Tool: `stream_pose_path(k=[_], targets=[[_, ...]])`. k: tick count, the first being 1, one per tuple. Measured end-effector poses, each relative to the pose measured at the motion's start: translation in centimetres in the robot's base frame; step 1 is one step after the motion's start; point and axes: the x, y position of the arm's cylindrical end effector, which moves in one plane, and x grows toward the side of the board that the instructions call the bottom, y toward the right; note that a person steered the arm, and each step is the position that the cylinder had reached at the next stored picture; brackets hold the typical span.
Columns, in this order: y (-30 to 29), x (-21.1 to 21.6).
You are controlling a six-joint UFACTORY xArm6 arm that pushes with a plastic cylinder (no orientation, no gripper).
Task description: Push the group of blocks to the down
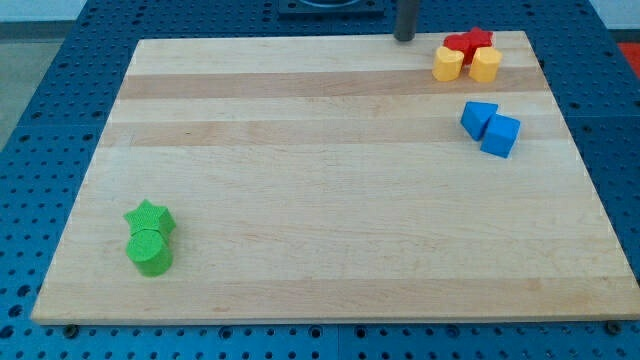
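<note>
My tip (404, 38) rests at the top edge of the wooden board (330, 180), right of centre. Just to its right sits a tight group: a red star block (479, 40) and another red block (458, 44) at the top, with a yellow block (448, 64) and a yellow block (485, 65) below them. The tip stands a short way left of this group, apart from it. Lower on the right lie a blue block (478, 118) and a blue cube (500, 135), touching. At the bottom left a green star (149, 217) touches a green cylinder (150, 251).
The board lies on a blue perforated table (40, 120). The red and yellow group sits close to the board's top right corner.
</note>
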Motion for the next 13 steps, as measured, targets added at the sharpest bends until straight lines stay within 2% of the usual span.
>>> stream_pose_path(k=[2, 8, 13], targets=[[4.5, 0.0], [11.9, 0.0], [9.7, 3.5]])
